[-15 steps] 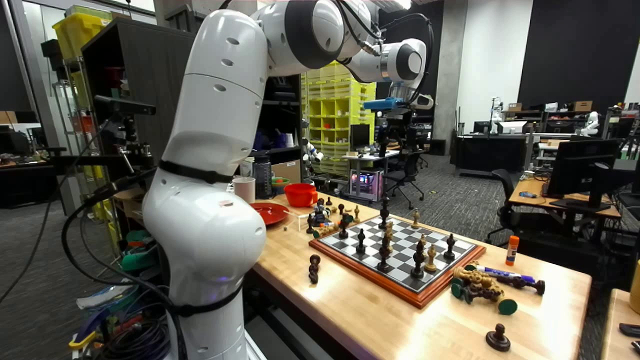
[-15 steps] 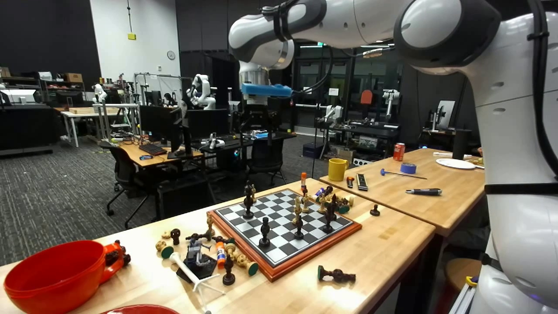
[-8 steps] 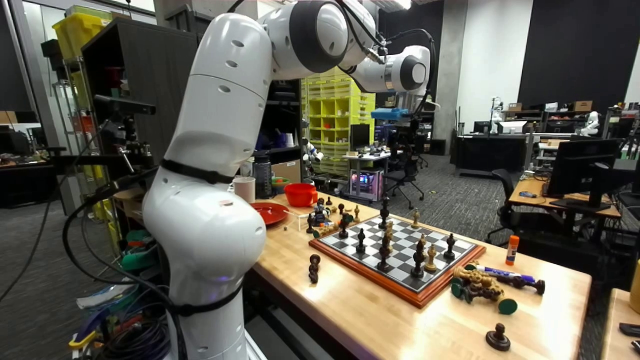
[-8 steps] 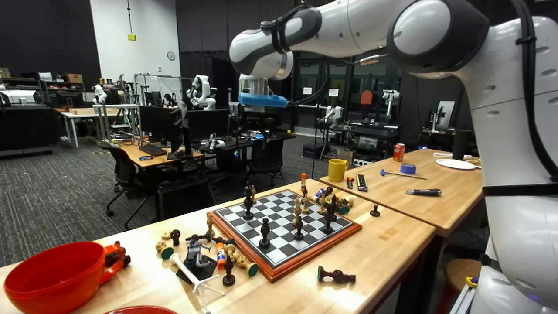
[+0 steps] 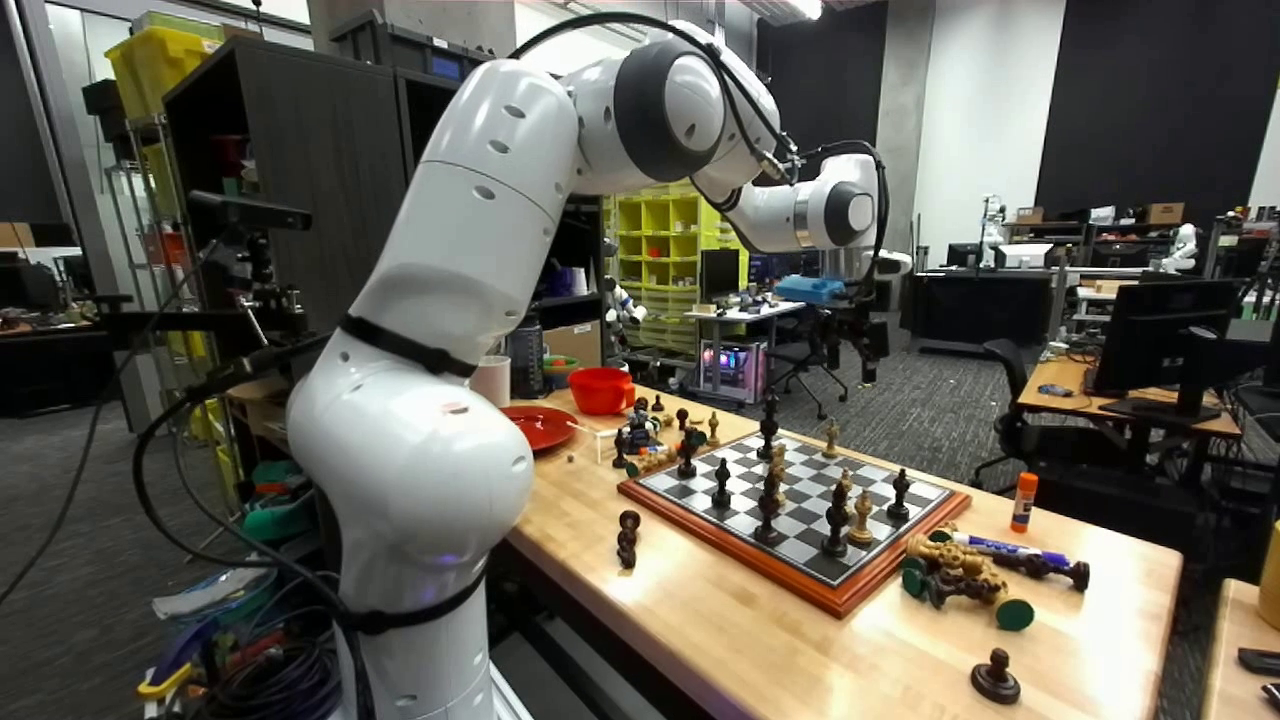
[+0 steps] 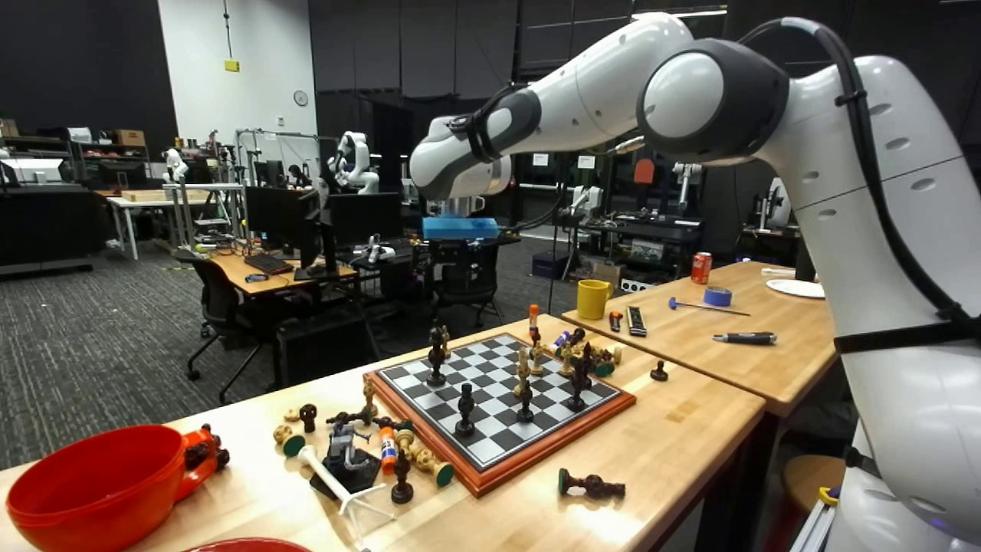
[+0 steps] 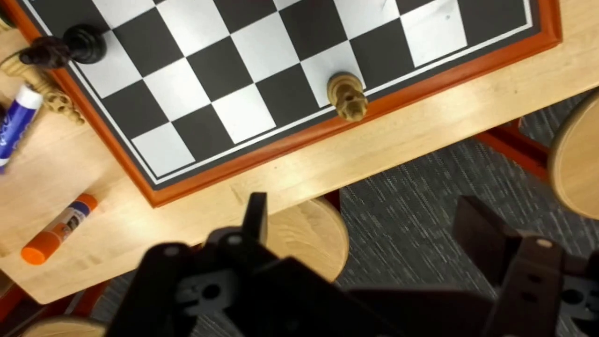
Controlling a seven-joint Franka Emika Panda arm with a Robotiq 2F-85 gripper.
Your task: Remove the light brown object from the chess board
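The chess board (image 5: 745, 553) with its reddish-brown rim (image 6: 552, 454) lies on the table, also in the wrist view (image 7: 262, 158). Several light brown chess pieces stand upright on it among dark ones. One light brown piece (image 7: 347, 96) stands on a pale square near the board's edge in the wrist view; a light brown piece (image 5: 832, 438) stands near the far edge in an exterior view. Others stand closer in, such as a light brown piece (image 5: 862, 517) and a light brown piece (image 6: 522, 373). My gripper (image 7: 362, 208) is open and empty, high above the board's far side (image 5: 851, 362).
Fallen chess pieces and a marker (image 5: 1010, 549) lie beside the board, near an upright glue stick (image 5: 1026, 500). A red bowl (image 6: 100, 483), a white tripod (image 6: 329, 471) and more pieces are at the other end. Stools (image 7: 306, 234) stand below the table edge.
The arm has lowered and reached further out, so my gripper is lower and nearer the board. The chess pieces have not moved.
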